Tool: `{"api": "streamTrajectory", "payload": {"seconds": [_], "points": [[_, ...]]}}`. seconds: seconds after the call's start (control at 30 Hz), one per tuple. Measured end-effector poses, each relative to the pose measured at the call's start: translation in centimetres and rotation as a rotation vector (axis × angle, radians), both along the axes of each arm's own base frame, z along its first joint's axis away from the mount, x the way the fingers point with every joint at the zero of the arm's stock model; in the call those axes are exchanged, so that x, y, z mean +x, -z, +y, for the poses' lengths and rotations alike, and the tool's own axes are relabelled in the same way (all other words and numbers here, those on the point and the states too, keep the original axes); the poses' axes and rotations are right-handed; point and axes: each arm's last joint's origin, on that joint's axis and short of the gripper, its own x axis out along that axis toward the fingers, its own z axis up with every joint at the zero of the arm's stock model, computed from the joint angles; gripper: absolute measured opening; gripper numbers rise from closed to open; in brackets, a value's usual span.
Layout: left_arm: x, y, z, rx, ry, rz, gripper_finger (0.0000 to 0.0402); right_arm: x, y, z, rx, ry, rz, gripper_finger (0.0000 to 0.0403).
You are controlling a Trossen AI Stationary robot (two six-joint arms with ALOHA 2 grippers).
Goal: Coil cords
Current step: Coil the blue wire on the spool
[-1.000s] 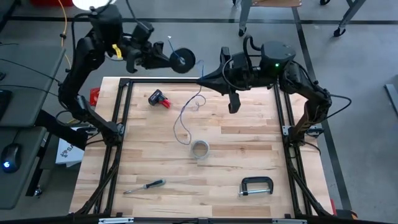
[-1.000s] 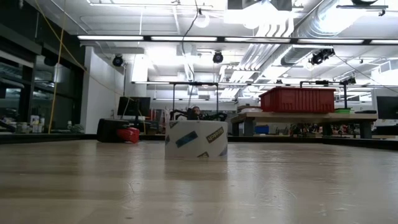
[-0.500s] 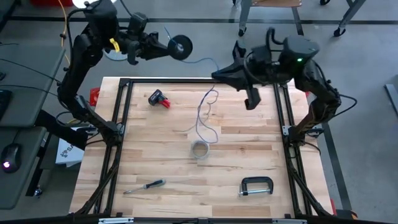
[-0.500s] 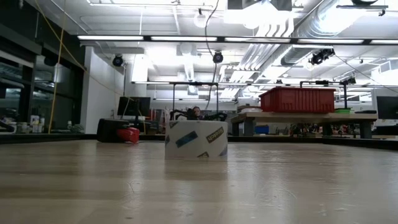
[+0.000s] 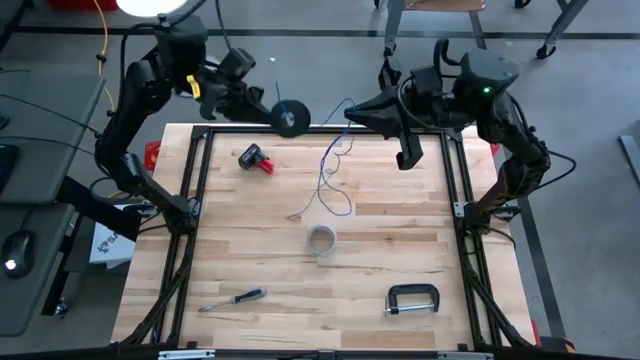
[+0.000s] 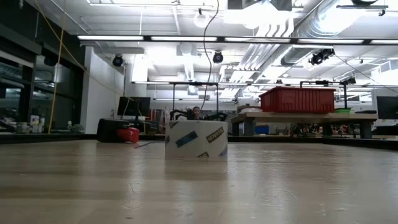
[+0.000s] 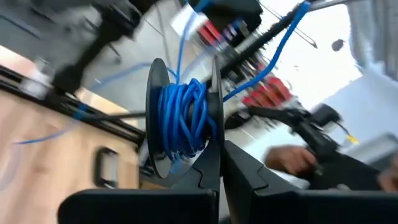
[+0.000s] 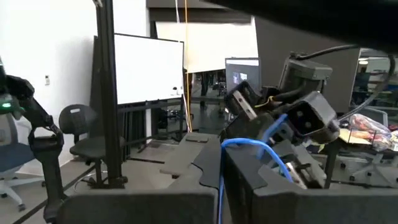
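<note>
A black spool (image 7: 180, 124) wound with blue cord (image 5: 333, 165) is gripped in the closed left claw (image 5: 272, 112), while the cord's free length is pinched in the closed right claw (image 5: 352, 112) and hangs below it in loops onto the counter (image 5: 400, 240).

Bright, even overhead light; ceiling strip lights (image 6: 118, 38) glare white in the low view. Left wrist view heavily motion-blurred around the blue cord (image 7: 183, 118) above the pincer. Table (image 5: 400, 240) shadows soft, faint.
</note>
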Motion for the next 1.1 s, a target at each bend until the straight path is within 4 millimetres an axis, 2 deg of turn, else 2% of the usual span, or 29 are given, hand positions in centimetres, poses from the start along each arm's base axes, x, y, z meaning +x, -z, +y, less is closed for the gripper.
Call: {"api": "streamTrajectory", "payload": {"seconds": [0.13,0.3,0.5,0.63,0.83,0.97,1.1], "points": [[1.5,0.6,-0.8,-0.044,0.076,0.036,0.0001,0.0,-0.4,0.1,-0.005,-0.021,-0.044,0.0000],[4.4,2.1,-1.1,-0.092,0.162,0.099,0.0001,0.1,-0.7,0.2,0.001,-0.095,-0.077,0.0000],[7.3,3.3,-2.5,-0.213,0.410,0.158,0.0001,0.1,-0.3,-0.2,0.014,-0.166,-0.033,0.0000],[9.0,3.0,-3.8,-0.233,0.549,0.121,0.0001,0.3,0.2,-0.6,0.017,-0.214,0.017,0.0000],[9.0,2.8,-5.0,-0.236,0.588,0.126,0.0001,1.0,1.0,-1.4,0.006,-0.306,0.069,0.0000],[7.6,1.8,-5.7,-0.218,0.602,0.098,0.0001,0.9,1.3,-1.9,0.030,-0.389,0.110,0.0000],[6.1,0.8,-6.2,-0.196,0.611,0.061,0.0001,0.6,1.3,-2.9,0.045,-0.399,0.119,0.0000]]}}
